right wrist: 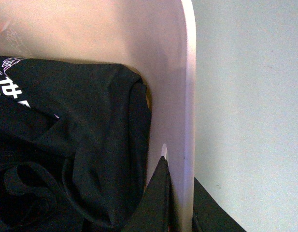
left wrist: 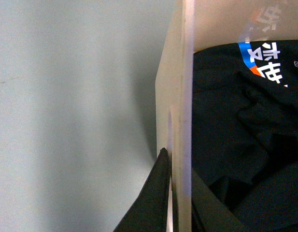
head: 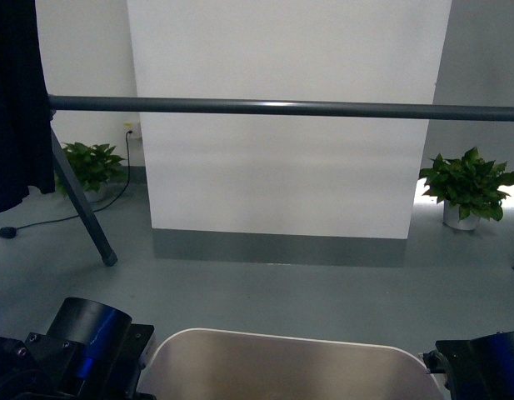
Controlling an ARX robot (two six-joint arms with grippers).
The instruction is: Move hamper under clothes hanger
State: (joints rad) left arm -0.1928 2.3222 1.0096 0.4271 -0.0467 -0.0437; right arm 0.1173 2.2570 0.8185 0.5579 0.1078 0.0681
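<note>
The beige hamper point(head: 281, 362) sits at the bottom middle of the front view, its far rim showing between my two arms. The clothes hanger's dark grey bar point(head: 290, 107) runs across the view ahead of and above the hamper, one angled leg point(head: 83, 208) at the left. My left gripper point(left wrist: 180, 193) is shut on the hamper's side wall point(left wrist: 181, 96), one finger outside and one inside. My right gripper point(right wrist: 180, 193) is shut on the opposite wall point(right wrist: 180, 96) the same way. Dark clothes point(right wrist: 66, 145) with printed lettering point(left wrist: 267, 60) fill the hamper.
A dark garment point(head: 15, 108) hangs from the bar's left end. A white wall column point(head: 281, 125) stands behind the bar. Potted plants sit on the floor at the left point(head: 90, 167) and right point(head: 466, 187). A black cable point(head: 65, 218) trails over the grey floor.
</note>
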